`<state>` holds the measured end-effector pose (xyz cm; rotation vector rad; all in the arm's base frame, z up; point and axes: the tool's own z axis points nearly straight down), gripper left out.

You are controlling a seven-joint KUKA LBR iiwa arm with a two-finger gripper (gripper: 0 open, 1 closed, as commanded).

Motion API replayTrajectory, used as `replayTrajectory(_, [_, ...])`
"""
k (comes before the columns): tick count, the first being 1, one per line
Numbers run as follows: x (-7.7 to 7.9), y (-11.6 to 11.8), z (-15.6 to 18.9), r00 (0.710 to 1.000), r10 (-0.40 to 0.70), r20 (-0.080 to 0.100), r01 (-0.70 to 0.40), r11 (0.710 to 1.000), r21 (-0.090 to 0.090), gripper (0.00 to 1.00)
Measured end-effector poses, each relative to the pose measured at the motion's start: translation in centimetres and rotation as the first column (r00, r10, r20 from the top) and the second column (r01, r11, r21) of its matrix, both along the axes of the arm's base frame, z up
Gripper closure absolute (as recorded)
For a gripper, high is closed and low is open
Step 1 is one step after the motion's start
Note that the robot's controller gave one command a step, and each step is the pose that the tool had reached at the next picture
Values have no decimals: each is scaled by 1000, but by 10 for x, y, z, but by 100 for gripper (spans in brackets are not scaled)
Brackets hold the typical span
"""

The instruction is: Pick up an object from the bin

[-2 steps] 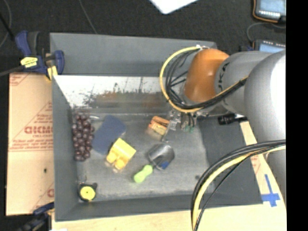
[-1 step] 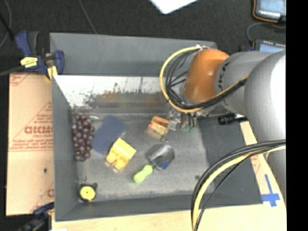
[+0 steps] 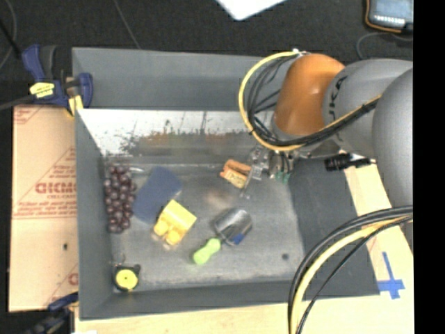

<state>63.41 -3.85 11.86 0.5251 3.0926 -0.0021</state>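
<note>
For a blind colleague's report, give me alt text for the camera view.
The arm's gripper sits beside a small orange-brown block at the back right of a grey bin. Purple grapes, a blue pad, a yellow toy and a green toy lie left of it.

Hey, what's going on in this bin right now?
A robot arm reaches in from the right. Its gripper is low near the bin's back wall, right beside a small tan and orange piece; whether it grips it can't be told. The rest lie farther left: purple grapes, a blue pad, a yellow block, a green piece, a clear cup and a yellow tape measure.
</note>
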Motion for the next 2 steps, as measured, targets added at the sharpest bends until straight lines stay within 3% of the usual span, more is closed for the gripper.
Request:
replayTrajectory(1, [12,-11,37,1000,10,17,-10,1000,-3,100])
replayTrajectory(2, [10,-8,172,1000,10,5,-10,1000,-1,100])
